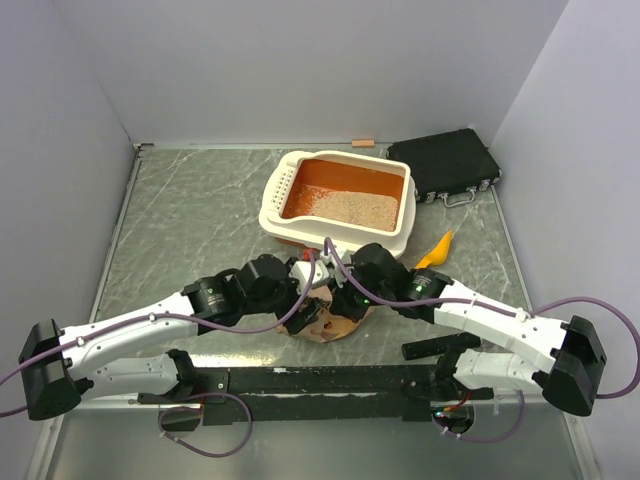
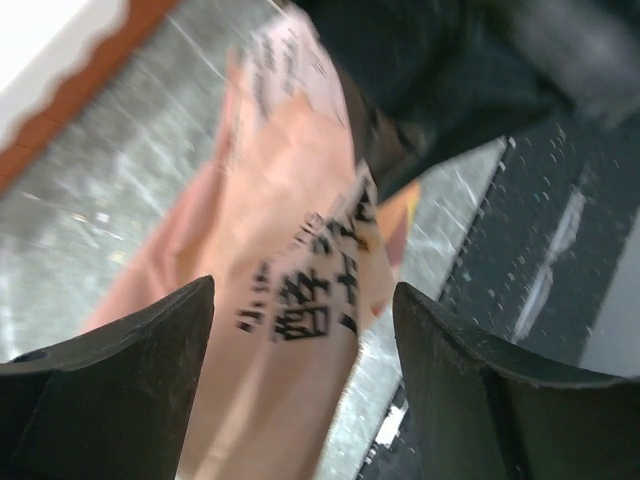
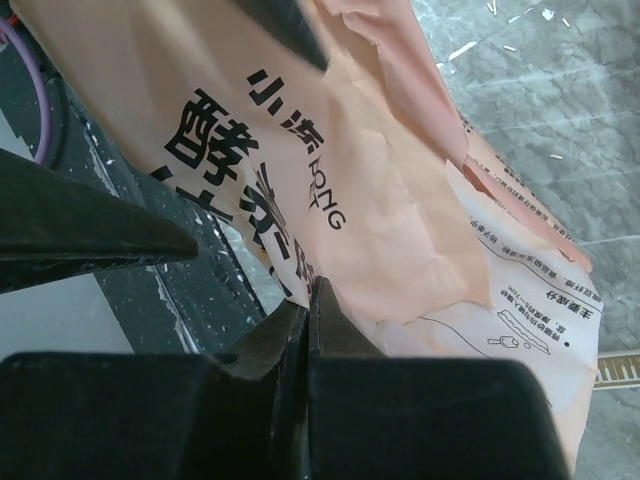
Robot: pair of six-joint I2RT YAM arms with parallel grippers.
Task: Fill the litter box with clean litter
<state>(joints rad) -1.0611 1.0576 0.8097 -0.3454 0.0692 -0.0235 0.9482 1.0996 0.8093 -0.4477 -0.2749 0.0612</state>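
Observation:
The litter box (image 1: 283, 192), orange with a cream rim, stands at the back centre, and a layer of beige clean litter (image 1: 352, 208) covers part of its floor. In front of it a crumpled tan paper bag (image 1: 331, 324) with dark print lies on the table between both arms. My left gripper (image 2: 302, 290) is open, its two fingers straddling the bag (image 2: 290, 250) without pressing it. My right gripper (image 3: 311, 290) is shut, its tips pinching an edge of the bag (image 3: 380, 170). The bag's mouth and contents are hidden.
A black flat case (image 1: 445, 165) lies at the back right beside the box. A small orange-yellow scoop (image 1: 435, 250) rests on the table right of the box's front corner. A black base rail (image 1: 320, 382) runs along the near edge. Grey walls close in three sides.

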